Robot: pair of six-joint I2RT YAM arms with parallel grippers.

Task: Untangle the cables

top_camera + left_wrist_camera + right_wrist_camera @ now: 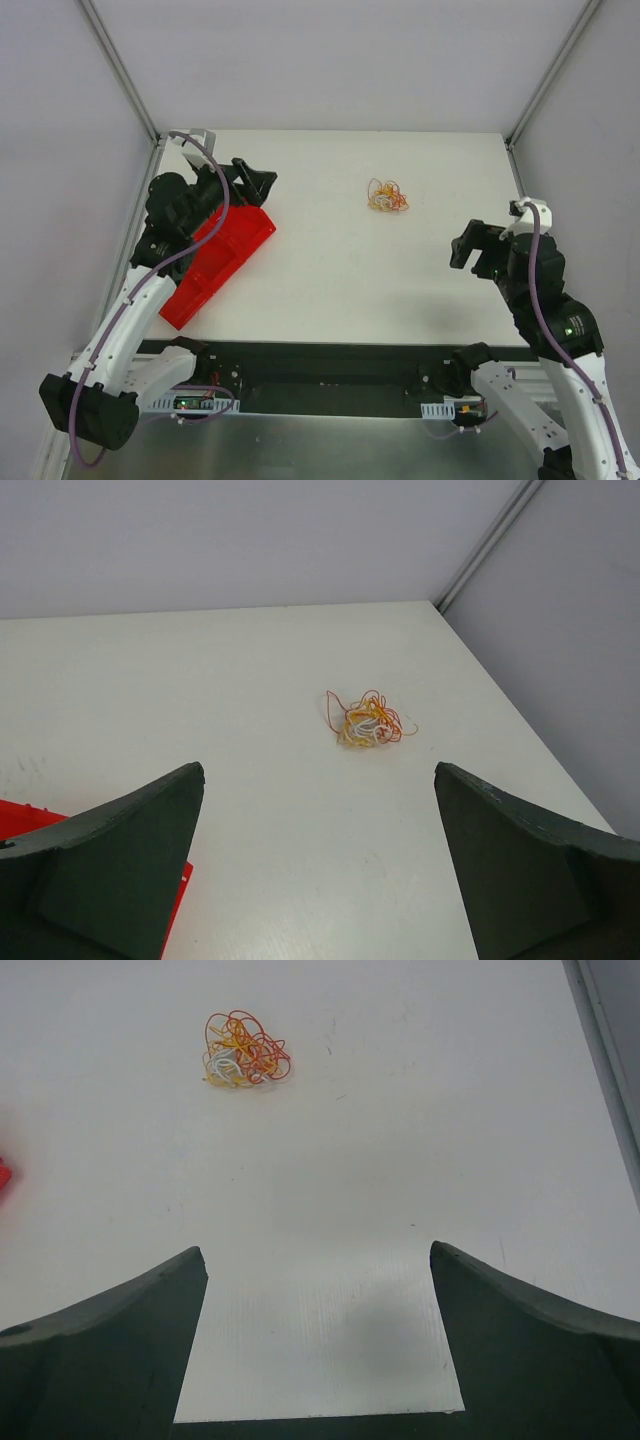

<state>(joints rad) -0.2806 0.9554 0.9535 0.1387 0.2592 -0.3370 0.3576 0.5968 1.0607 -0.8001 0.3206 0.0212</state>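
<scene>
The cables [387,196] lie as one small curly clump of orange, red, yellow and whitish wire on the white table, toward the back and a little right of centre. The left wrist view shows the cables [367,721] well ahead of my left gripper [320,775], which is open and holds nothing. My left gripper [253,181] hovers over the far end of a red bin. The right wrist view has the cables [245,1051] up and to the left, far from my right gripper [318,1255], open and empty. My right gripper [478,248] sits near the table's right side.
A red bin [218,258] lies at an angle on the left of the table, under the left arm. Grey walls and metal frame posts [120,70] enclose the white table [340,280]. A black rail [330,375] runs along the near edge.
</scene>
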